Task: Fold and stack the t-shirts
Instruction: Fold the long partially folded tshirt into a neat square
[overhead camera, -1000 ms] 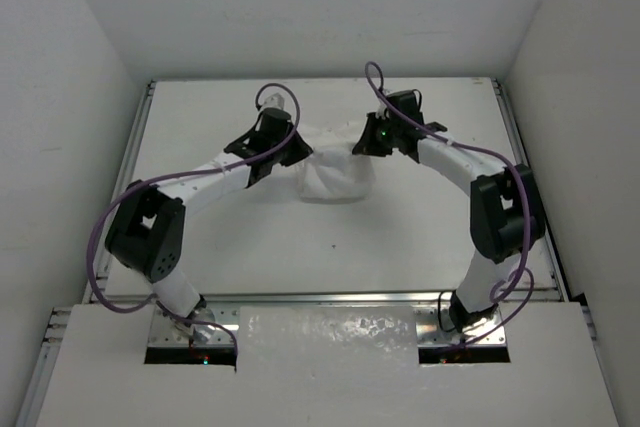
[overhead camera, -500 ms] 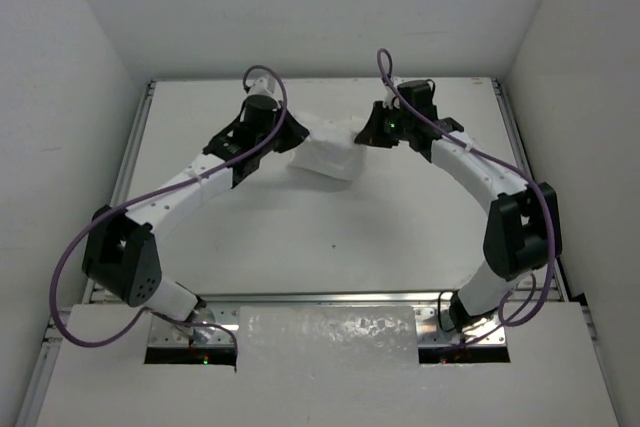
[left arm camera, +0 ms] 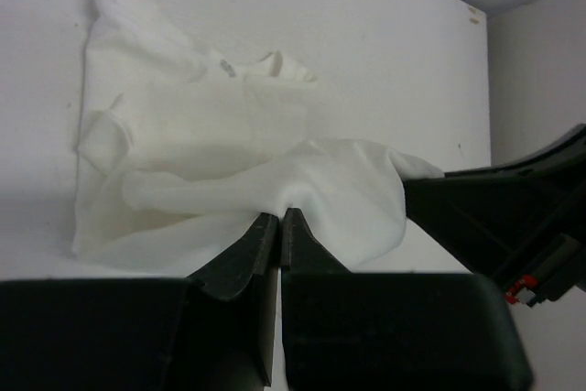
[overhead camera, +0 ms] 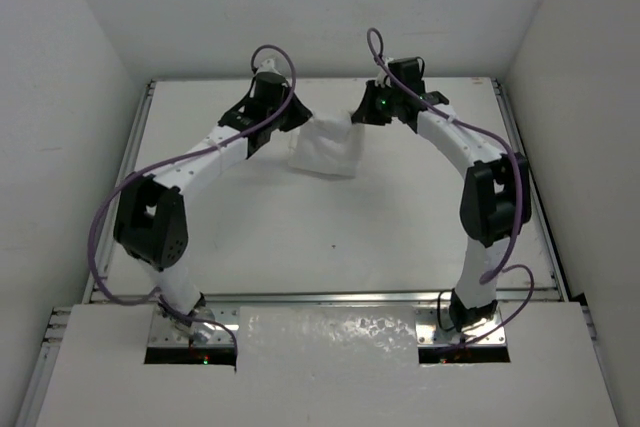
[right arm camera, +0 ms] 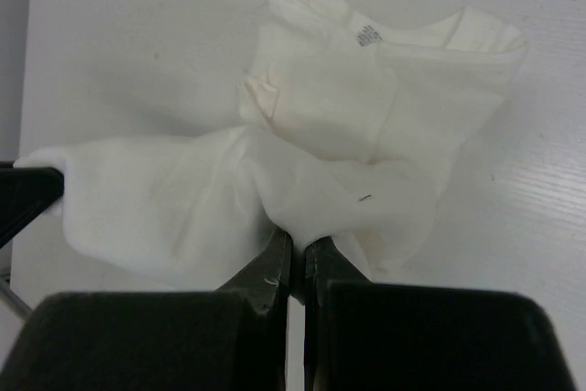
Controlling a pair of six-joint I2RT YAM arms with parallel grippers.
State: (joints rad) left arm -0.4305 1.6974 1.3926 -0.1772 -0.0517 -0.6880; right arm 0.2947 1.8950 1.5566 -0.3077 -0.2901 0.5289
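Note:
One plain white t-shirt point(overhead camera: 325, 149) lies partly folded at the far middle of the table, its upper edge lifted between the two arms. My left gripper point(overhead camera: 293, 123) is shut on the shirt's left edge; in the left wrist view the jaws point(left arm camera: 279, 217) pinch a fold of the t-shirt point(left arm camera: 211, 148). My right gripper point(overhead camera: 357, 119) is shut on the shirt's right edge; in the right wrist view the jaws point(right arm camera: 298, 243) pinch the t-shirt point(right arm camera: 348, 125), whose collar tag shows further out.
The white table point(overhead camera: 330, 237) has raised metal rails at its left and right edges and white walls close around it. Purple cables loop above both arms. The other gripper's dark body point(left arm camera: 513, 217) shows at the right of the left wrist view.
Both grippers have carried the shirt's held edge away from the arm bases toward the far side of the table. The hanging cloth is still held up over the rest of the shirt.

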